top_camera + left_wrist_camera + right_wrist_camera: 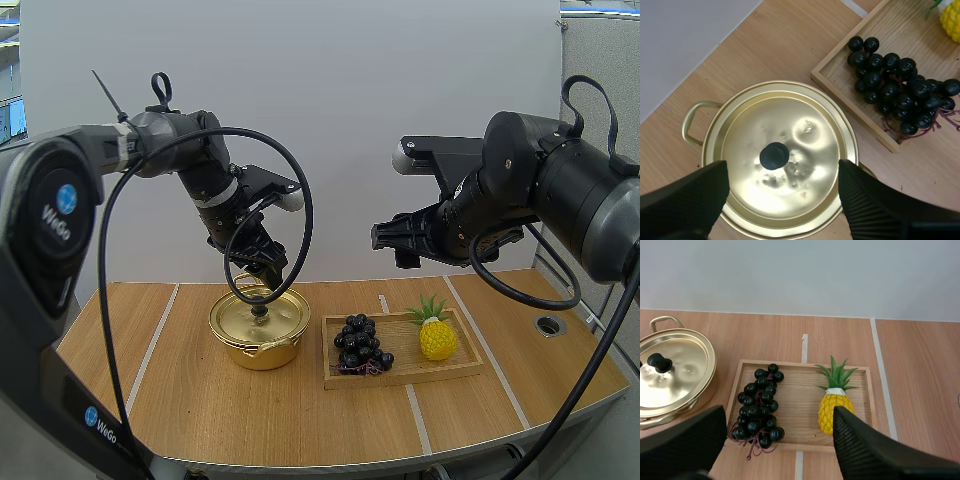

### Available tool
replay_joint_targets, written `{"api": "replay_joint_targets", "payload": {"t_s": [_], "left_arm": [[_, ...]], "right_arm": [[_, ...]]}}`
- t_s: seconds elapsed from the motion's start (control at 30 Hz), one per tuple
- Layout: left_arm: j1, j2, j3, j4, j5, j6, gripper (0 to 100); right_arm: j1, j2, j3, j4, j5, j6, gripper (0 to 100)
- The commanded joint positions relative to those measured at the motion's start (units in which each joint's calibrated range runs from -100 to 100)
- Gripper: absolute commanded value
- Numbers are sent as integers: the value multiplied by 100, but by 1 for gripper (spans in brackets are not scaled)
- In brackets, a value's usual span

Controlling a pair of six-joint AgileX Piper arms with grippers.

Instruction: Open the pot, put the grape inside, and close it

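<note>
A gold pot [260,328] stands on the table with its lid [782,157] on; the lid carries a black knob [774,155]. My left gripper [262,282] hovers just above that knob, open, its fingers [690,197] standing either side of the lid. A bunch of dark grapes [361,344] lies in the left half of a wooden tray [400,377], right of the pot. My right gripper [392,238] hangs high over the tray, open, with the grapes [759,405] between and below its fingers [870,450].
A toy pineapple [437,333] lies in the tray's right half, beside the grapes. A round hole [550,325] sits in the tabletop near the right edge. Bare wood stretches in front of the pot and tray.
</note>
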Motion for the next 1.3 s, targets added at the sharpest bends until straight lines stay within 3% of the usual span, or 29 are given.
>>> {"api": "replay_joint_targets", "payload": {"t_s": [0.0,0.53,1.27], "left_arm": [[-29,401,-268,183,32,22,100],[-29,1361,-384,220,-244,22,100],[-29,1702,-384,199,-376,22,100]], "right_arm": [[-20,-31,-40,19,23,-36,100],[-20,-31,-40,19,23,-36,100],[-20,-31,-40,19,23,-36,100]]}}
